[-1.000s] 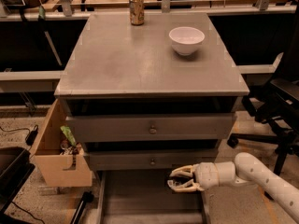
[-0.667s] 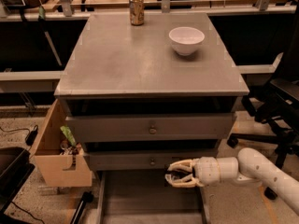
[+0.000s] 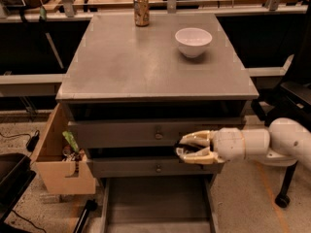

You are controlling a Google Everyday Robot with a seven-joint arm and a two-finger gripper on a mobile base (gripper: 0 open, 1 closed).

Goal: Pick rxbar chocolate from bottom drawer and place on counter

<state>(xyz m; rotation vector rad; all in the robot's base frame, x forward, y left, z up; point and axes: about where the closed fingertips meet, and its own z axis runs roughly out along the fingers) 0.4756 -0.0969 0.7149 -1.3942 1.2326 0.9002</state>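
Observation:
My gripper (image 3: 185, 147) reaches in from the right, in front of the two knobbed drawers, at the right part of the cabinet front. Its cream fingers (image 3: 197, 139) are shut on a small dark bar with a pale patch, the rxbar chocolate (image 3: 180, 151), held above the bottom drawer (image 3: 155, 205). That drawer is pulled out, and its flat grey floor shows bare. The grey counter (image 3: 146, 62) lies above and behind the gripper.
A white bowl (image 3: 193, 41) and a drink can (image 3: 141, 9) stand at the back of the counter. A light wooden side box (image 3: 58, 166) with small items stands at the cabinet's left. A dark chair (image 3: 294, 93) stands to the right.
My gripper has risen from just above the bottom drawer to the level of the knobbed drawers, carrying the bar with it.

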